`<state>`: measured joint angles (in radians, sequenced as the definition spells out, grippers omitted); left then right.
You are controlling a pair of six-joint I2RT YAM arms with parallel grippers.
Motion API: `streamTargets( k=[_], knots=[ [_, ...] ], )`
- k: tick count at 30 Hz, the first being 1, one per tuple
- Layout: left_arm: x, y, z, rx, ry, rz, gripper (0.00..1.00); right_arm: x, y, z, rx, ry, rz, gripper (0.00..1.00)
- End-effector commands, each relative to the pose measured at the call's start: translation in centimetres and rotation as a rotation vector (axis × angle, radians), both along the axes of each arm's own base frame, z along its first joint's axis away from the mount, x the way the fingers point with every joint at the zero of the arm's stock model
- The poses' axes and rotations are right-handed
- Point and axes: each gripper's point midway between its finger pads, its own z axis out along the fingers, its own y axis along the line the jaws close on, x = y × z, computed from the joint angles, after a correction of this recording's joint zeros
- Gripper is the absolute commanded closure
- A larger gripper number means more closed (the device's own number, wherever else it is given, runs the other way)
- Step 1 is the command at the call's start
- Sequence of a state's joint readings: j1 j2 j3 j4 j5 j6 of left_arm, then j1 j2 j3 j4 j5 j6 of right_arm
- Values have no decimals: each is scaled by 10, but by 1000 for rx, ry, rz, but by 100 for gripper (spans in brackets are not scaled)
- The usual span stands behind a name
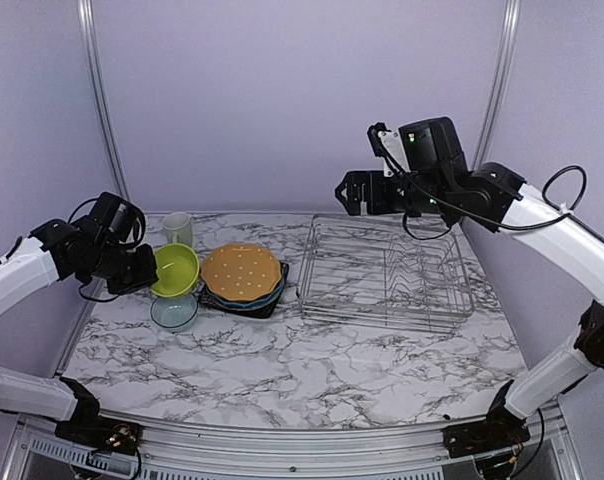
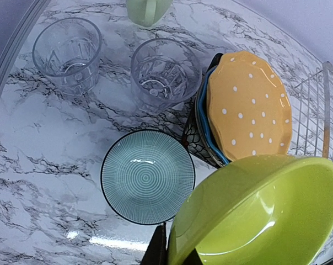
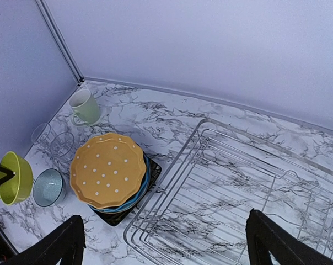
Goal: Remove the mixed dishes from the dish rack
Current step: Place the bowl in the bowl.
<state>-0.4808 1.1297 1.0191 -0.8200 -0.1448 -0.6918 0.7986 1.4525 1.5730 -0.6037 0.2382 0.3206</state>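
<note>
Holding the lime green bowl [image 2: 260,215] by its rim: left end effector [image 2: 169,253] clenched on the near edge, lower right of the left wrist view. The bowl hangs tilted above the counter [image 1: 312,370], over the small striped bowl [image 2: 148,176]. Judged rigid, light, glazed, slick and liable to chip; a rim pinch may let it swing. Right end effector [image 1: 354,193] released, fingers wide, above the dish rack [image 1: 386,268], which shows no dishes.

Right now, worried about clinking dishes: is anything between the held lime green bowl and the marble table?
Probably. Beneath the left gripper and its lime green bowl, the small teal-lined bowl sits in the landing spot, and the stack topped by the orange dotted plate is close beside it.
</note>
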Motion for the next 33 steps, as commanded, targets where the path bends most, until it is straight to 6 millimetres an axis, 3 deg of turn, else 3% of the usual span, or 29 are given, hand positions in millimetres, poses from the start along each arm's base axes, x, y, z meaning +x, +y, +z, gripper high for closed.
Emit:
streamTargets(
  k=[1,10,23,33],
  knots=[
    [-2,13,-21,40,62,11,100,0,-4,-2,6,-6,-14,2],
    [12,30,-56,76,112,48,100,-4,-13,-13,-2,12,-31,2],
    [25,27,-93,86,154,39,99,-2,-21,-17,-13,19,-43,2],
    [20,30,-106,110,189,37,78,1,-25,-22,-10,37,-54,2]
  ],
)
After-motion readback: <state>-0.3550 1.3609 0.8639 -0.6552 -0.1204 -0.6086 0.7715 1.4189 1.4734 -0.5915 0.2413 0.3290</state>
